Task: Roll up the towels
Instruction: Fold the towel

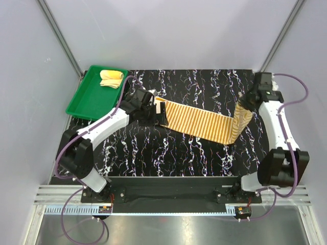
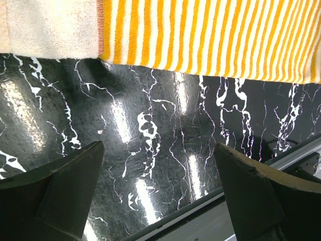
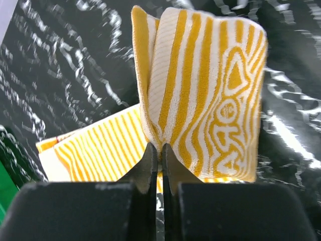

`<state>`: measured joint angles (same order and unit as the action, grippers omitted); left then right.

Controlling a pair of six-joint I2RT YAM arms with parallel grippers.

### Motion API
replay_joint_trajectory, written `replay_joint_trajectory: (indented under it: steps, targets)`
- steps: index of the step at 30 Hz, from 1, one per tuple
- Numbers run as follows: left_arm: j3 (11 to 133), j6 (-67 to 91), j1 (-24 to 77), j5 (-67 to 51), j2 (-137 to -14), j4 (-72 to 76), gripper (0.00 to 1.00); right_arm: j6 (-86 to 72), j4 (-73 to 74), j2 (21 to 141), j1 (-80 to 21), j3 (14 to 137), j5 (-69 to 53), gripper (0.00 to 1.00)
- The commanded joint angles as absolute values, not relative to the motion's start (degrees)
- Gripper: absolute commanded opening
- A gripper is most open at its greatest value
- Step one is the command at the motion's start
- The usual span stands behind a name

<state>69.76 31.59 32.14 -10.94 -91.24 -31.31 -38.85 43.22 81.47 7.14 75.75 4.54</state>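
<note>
The orange-and-cream striped towel (image 1: 202,122) lies as a long folded strip across the black marbled table (image 1: 168,153). Its right end is lifted and folded over. My right gripper (image 3: 161,145) is shut on that lifted end (image 3: 200,95); it also shows in the top view (image 1: 246,102). My left gripper (image 2: 158,160) is open and empty, hovering over bare table just in front of the strip's left end (image 2: 210,35); it shows in the top view (image 1: 150,109). The plain pale yellow towel (image 1: 111,78) lies rolled in the green tray (image 1: 89,99).
The green tray sits at the table's back left corner. Grey walls enclose the table on three sides. The table's front edge and a metal rail (image 2: 261,201) show near my left gripper.
</note>
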Motion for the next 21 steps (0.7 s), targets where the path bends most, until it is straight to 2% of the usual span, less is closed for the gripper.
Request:
replay_joint_trajectory:
  steps: [1, 9, 15, 19, 21]
  targets:
    - [72.2, 30.6, 31.7, -9.9, -88.3, -32.2, 0.99, -40.3, 44.2, 85.7, 1.2, 81.6, 9.5, 0.0]
    - [67.6, 25.0, 25.9, -6.4, -77.1, -40.6, 0.99, -42.4, 47.7, 100.4, -14.5, 99.6, 15.2, 0.0]
    - [62.0, 19.7, 16.3, -6.4, -69.3, -44.5, 0.99, -43.2, 54.3, 116.6, -24.9, 122.0, 18.0, 0.0]
    - [57.5, 18.7, 13.6, -6.2, -65.7, -43.2, 0.99, -43.8, 59.2, 131.1, -30.3, 142.7, 18.6, 0.0]
    - [55.7, 19.2, 13.2, -7.1, -64.3, -42.3, 0.99, -44.4, 61.3, 135.7, -31.5, 148.6, 17.5, 0.0]
